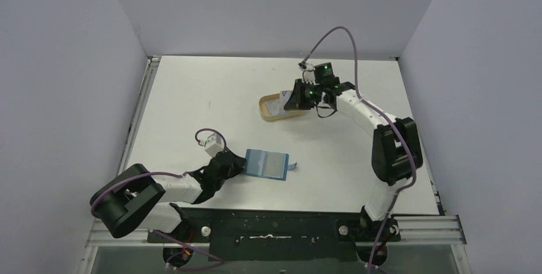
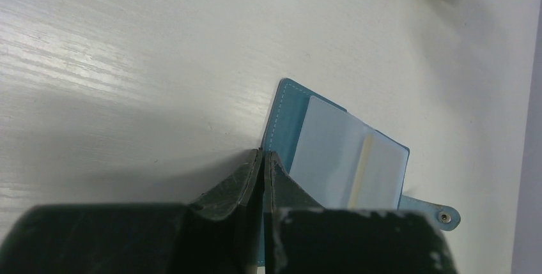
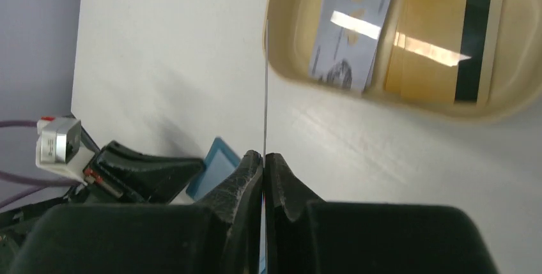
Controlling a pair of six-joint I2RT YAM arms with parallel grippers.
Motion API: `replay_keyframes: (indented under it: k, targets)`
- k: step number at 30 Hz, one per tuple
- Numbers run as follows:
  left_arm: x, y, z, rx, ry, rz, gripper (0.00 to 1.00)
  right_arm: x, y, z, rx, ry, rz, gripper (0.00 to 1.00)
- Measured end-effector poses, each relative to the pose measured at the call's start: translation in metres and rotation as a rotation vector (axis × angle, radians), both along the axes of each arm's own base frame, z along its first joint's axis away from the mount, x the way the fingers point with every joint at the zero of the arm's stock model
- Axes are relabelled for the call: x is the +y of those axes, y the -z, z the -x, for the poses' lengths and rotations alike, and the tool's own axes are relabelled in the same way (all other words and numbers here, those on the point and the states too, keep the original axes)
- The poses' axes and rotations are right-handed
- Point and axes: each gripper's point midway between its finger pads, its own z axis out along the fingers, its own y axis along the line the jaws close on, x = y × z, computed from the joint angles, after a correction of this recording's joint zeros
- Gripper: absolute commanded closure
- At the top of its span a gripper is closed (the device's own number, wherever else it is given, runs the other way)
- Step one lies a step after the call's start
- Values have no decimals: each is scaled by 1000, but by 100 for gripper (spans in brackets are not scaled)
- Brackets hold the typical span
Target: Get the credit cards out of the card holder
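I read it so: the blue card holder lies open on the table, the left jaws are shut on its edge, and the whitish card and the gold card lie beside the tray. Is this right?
One thing is wrong: the whitish card and the gold card lie inside the tray, not beside it, as the right wrist view shows. The rest is as you wrote.
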Motion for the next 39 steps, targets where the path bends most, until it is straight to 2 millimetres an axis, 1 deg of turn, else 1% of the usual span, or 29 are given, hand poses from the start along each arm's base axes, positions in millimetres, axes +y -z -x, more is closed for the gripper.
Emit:
replay_keyframes:
  k: [2, 4, 5, 7, 10, 13, 17, 21, 23, 26, 29, 34, 35, 36, 39]
  targets:
    - [0, 0, 0, 0, 0, 0, 100, 6, -5, -35, -33, -35, 4, 100]
    - [0, 0, 0, 0, 0, 0, 100, 15, 2, -58, -37, -72, 12, 100]
    - [0, 0, 0, 0, 1, 0, 100, 20, 10, -66, -31, -92, 17, 100]
    - [0, 0, 0, 0, 1, 0, 100, 28, 30, -73, 5, -129, 35, 100]
    - [0, 0, 0, 0, 0, 1, 100, 30, 60, -74, 72, -153, 60, 100]
    - [0, 0, 0, 0, -1, 3, 100, 32, 76, -69, 113, -168, 66, 100]
    - [0, 0, 0, 0, -1, 3, 100, 35, 74, -69, 118, -177, 54, 100]
    - [0, 0, 0, 0, -1, 2, 100, 38, 67, -73, 99, -182, 41, 100]
    - [0, 0, 0, 1, -2, 2, 100, 40, 66, -75, 95, -186, 35, 100]
    - [-1, 0, 0, 0, -1, 4, 100, 41, 74, -76, 108, -190, 35, 100]
    - [-1, 0, -1, -2, -1, 5, 100, 43, 85, -71, 138, -202, 35, 100]
    - [-1, 0, -2, -2, -2, 9, 100, 47, 87, -72, 147, -213, 32, 100]
    - [-1, 0, -2, -3, -1, 9, 100, 48, 86, -72, 146, -214, 33, 99]
    - [-1, 0, -2, -3, -1, 10, 100, 49, 85, -72, 145, -217, 34, 95]
    - [-1, 0, -2, -2, -1, 11, 100, 52, 83, -71, 139, -226, 41, 76]
